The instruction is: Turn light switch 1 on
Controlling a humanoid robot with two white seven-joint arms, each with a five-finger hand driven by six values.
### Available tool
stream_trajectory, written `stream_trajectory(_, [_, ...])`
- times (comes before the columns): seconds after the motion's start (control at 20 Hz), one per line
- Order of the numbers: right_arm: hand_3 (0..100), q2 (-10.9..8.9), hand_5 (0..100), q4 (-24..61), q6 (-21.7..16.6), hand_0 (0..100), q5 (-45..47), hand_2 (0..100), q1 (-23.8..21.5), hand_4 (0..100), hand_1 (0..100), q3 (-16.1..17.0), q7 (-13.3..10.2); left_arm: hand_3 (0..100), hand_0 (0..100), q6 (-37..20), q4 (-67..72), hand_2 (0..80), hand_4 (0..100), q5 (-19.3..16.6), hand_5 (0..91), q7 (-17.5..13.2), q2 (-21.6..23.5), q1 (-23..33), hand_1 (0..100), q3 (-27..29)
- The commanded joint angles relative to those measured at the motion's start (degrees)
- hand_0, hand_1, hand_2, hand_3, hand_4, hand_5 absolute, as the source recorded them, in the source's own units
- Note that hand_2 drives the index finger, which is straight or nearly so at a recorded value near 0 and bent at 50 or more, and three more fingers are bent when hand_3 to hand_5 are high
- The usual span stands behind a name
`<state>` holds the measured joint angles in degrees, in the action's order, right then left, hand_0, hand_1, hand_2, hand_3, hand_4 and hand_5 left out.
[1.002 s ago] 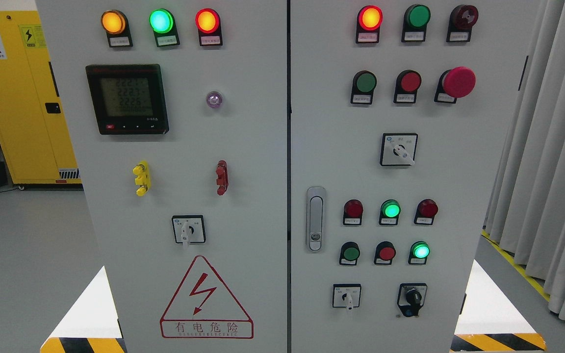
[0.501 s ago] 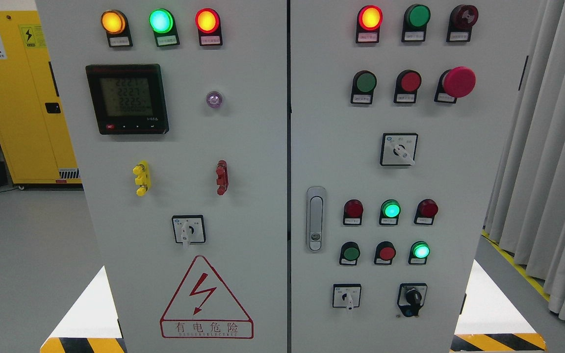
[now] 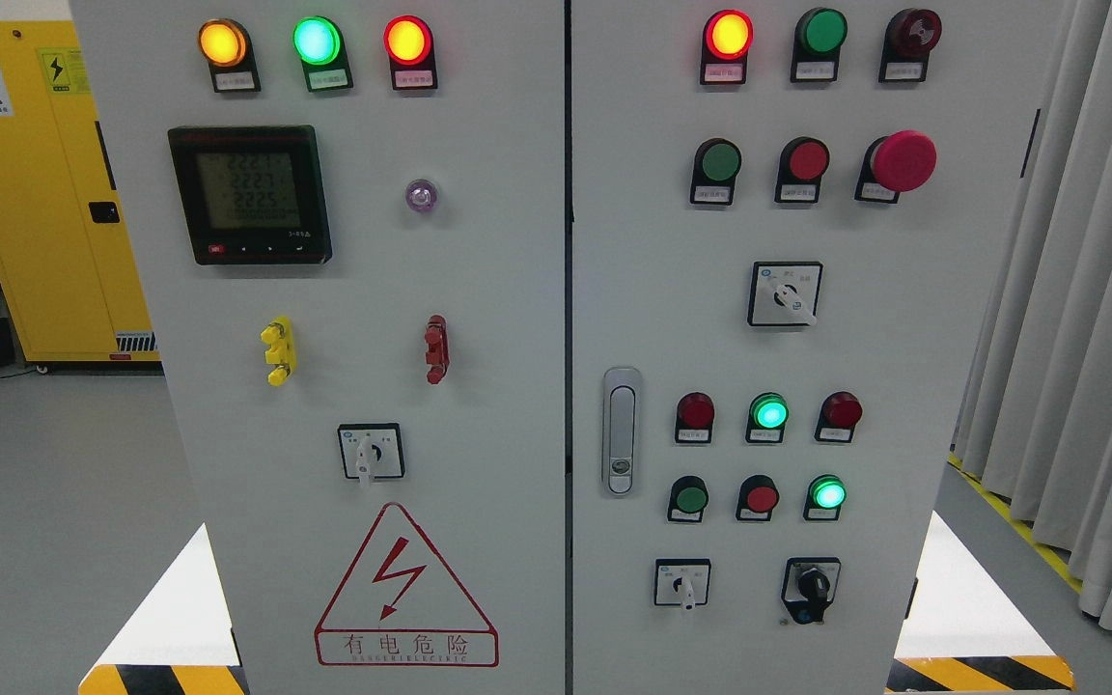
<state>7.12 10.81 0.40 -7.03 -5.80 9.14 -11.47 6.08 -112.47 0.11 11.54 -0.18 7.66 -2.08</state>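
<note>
A: From the head view we see only the cabinet (image 3: pixel 479 290). Neither hand is in frame, so we cannot tell how the fingers stand, wide or narrow, or whether they hold anything.

B: Then we cannot place anything relative to the fingers either. Where is switch 1?

A: We cannot say for sure. The labels are too small to read. On the right door, low down, sit a dark green button (image 3: pixel 688 498), a red button (image 3: pixel 761 498) and a lit green button (image 3: pixel 827 493), with a red lamp (image 3: pixel 695 411), a lit green lamp (image 3: pixel 768 412) and another red lamp (image 3: pixel 842 410) above them. Our guess is the dark green button, under the unlit red lamp.

B: What could go wrong?

A: We judge the buttons sit close together, so a broad fingertip could press the red one beside it. The big red mushroom button (image 3: pixel 902 161) higher up must stay untouched. Rotary switches (image 3: pixel 681 583) lie just below the row.

B: And the room?

A: No surface here; grey floor (image 3: pixel 54 502), a yellow cabinet (image 3: pixel 35 193) at left, grey curtains (image 3: pixel 1087 290) at right, hazard-striped tape (image 3: pixel 981 672) low down.
</note>
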Motion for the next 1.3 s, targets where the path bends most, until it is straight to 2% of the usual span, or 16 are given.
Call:
stream_trajectory(0.0, [0,0.0,0,0.0,0.04,0,0.0,4,0.0,0,50,0.0,0.04,88,8,2.44,-4.33,56.5,87,-1.78,84.8,1.9,-2.28,-4.93,69,-2.04])
stream_trajectory(0.1, [0,0.0,0,0.0,0.04,0,0.0,4,0.0,0,50,0.0,-0.04,88,10,4.28,-4.33,56.5,87,-2.56,84.9,3.39,-3.16,-6.42,70,-2.75])
stream_trajectory(0.35, [0,0.0,0,0.0,0.04,0,0.0,4,0.0,0,50,0.0,0.05,88,14,8.5,-4.42,56.5,87,-5.9,85.0,3.92,-5.71,-9.5,71,-2.75])
stream_trajectory(0.45, [0,0.0,0,0.0,0.04,0,0.0,4,0.0,0,50,0.0,0.05,88,15,10.17,-4.42,56.8,87,-6.96,85.0,5.41,-5.71,-10.64,71,-2.75])
stream_trajectory(0.8, [0,0.0,0,0.0,0.04,0,0.0,4,0.0,0,50,0.0,0.05,89,16,13.95,-4.6,57.5,88,-7.14,85.4,7.61,-6.24,-13.36,74,-2.75])
stream_trajectory(1.25, [0,0.0,0,0.0,0.04,0,0.0,4,0.0,0,50,0.0,0.05,89,15,20.28,-4.25,58.1,88,-7.76,85.5,7.7,-6.76,-17.58,74,-3.01])
